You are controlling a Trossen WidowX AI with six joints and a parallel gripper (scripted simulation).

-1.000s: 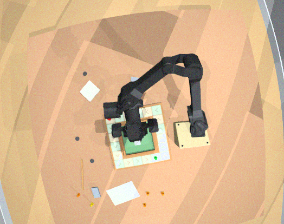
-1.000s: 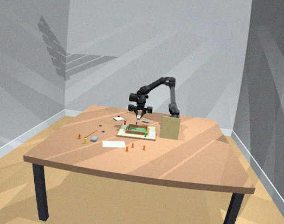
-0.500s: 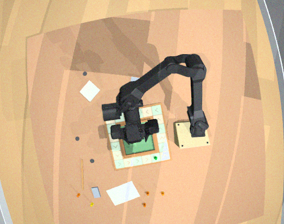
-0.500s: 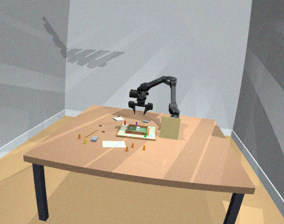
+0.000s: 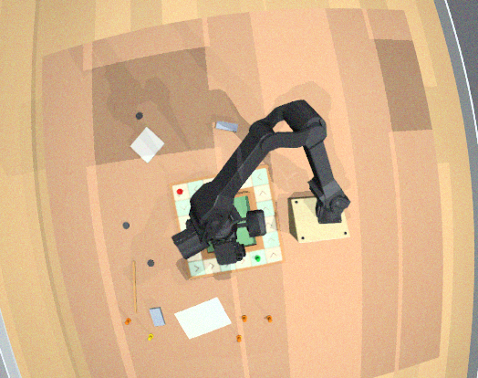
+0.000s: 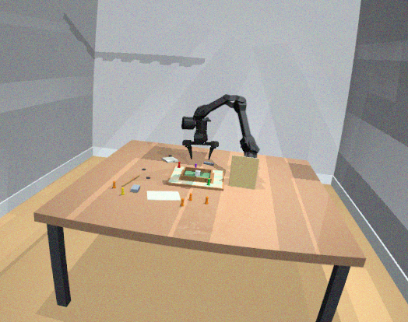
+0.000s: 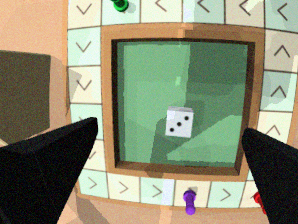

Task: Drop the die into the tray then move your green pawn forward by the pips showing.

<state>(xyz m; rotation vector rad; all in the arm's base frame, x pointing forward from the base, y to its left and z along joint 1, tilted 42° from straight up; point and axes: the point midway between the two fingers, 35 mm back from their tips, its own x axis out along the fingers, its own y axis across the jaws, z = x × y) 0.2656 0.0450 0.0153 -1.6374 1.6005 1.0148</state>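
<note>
The white die (image 7: 179, 123) (image 6: 198, 173) lies on the green floor of the tray (image 7: 182, 32), with three pips on its top face. My gripper (image 7: 170, 129) (image 6: 201, 159) is wide open and empty, high above the tray. The green pawn (image 5: 257, 258) (image 6: 209, 181) (image 7: 120, 5) stands upright on a square of the board's track (image 7: 84, 46), one square from a corner. The purple pawn (image 7: 190, 201) (image 6: 195, 166) and the red pawn (image 5: 180, 192) (image 6: 179, 165) (image 7: 260, 201) stand on other track squares. In the top view the arm hides the die and the purple pawn.
A tan block stands beside the board under the arm's base. A white sheet (image 5: 202, 318) (image 6: 163, 195), orange pawns (image 5: 244, 318) (image 5: 269, 319) (image 5: 128, 320), a yellow pawn (image 5: 150, 337), a blue-grey block (image 5: 157, 316) and a thin stick (image 5: 134, 287) lie around the board.
</note>
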